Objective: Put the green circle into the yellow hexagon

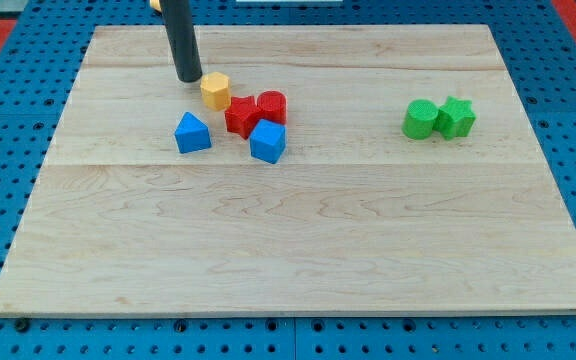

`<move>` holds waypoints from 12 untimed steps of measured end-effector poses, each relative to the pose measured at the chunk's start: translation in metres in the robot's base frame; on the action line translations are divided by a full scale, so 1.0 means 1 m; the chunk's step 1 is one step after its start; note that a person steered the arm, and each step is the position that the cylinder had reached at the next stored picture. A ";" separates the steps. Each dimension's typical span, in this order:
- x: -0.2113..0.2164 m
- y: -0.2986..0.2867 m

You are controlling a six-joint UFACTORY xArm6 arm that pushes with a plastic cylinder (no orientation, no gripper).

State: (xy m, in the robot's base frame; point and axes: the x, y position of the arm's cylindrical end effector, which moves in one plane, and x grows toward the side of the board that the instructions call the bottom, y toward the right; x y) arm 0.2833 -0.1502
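The green circle (420, 119) lies on the wooden board at the view's right, touching a green star (456, 117) on its right side. The yellow hexagon (215, 90) sits at the upper left of centre. My tip (189, 78) is just left of the yellow hexagon, a small gap between them, and far to the left of the green circle.
A red star (240, 116) and a red circle (271, 106) sit right below and beside the yellow hexagon. A blue cube-like block (267, 141) lies under them and a blue triangle (191, 132) below my tip. The board edge (288, 312) borders blue pegboard.
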 end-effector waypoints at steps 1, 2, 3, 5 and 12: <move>-0.033 0.064; -0.033 0.199; 0.001 0.332; 0.084 0.378; 0.043 0.190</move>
State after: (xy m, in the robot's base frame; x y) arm 0.3262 0.0395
